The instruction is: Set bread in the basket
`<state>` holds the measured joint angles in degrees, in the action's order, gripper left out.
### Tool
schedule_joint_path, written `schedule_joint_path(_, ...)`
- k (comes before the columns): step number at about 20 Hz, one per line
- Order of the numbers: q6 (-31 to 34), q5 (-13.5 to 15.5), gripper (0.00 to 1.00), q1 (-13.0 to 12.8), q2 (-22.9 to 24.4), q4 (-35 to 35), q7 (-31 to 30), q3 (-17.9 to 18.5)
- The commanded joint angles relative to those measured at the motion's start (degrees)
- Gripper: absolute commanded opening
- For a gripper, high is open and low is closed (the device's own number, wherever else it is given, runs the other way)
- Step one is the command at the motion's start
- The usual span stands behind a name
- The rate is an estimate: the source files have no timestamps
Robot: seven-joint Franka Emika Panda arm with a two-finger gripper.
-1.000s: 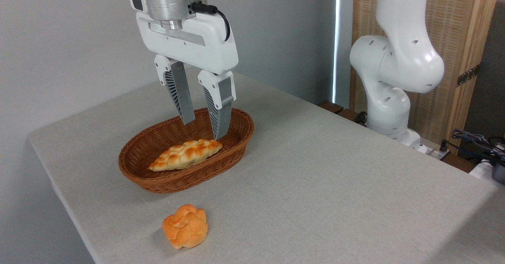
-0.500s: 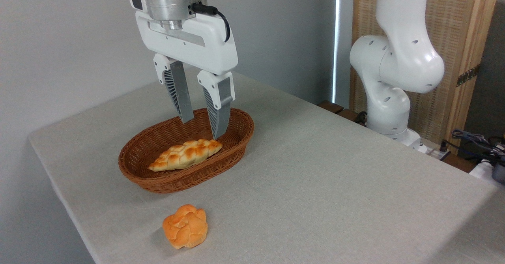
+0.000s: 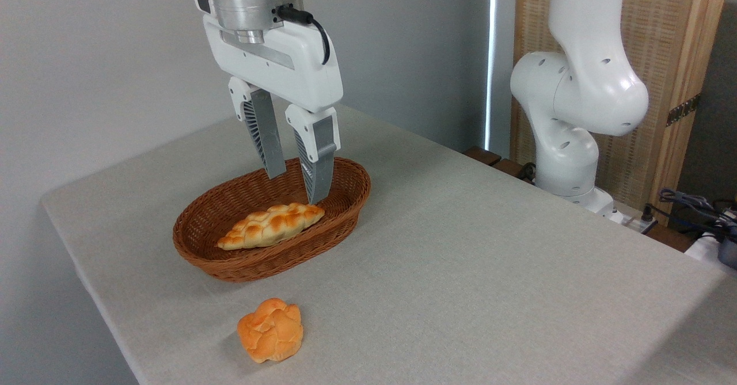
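My two-finger gripper hangs with its jaws parted and nothing between them, above the far right part of the oval, shallow, reddish-brown woven wicker basket. The long braided loaf of bread, pale yellow with toasted golden-brown bumps, lies directly below and a little toward the camera from my fingertips, resting on the basket floor against the near wall. Its long axis runs from lower left to upper right, roughly along the basket's own length, and its right pointed end shows just under my right fingertip in the picture; whether the tip touches the loaf or hangs above it I cannot tell from this angle. I judge the task done, since the loaf lies wholly inside the rim. What the next move turns on is that the bread is below me, so a free way out is straight up; going sideways at this height would also clear the basket's far rim behind my fingers. Well in front of me, outside the basket on the grey cloth-covered table, sits a small round orange bun, clear of my path. My arm's white base stands well off to the right.
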<state>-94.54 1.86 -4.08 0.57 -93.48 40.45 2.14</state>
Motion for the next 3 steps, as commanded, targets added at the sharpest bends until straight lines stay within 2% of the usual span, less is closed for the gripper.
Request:
schedule_joint_path(1, 1.38, 0.87, 1.0, 0.04, -0.04, 0.76, 1.04, 0.41)
schedule_joint_path(3, 1.38, 0.87, 1.0, 0.04, -0.04, 0.76, 1.04, 0.5)
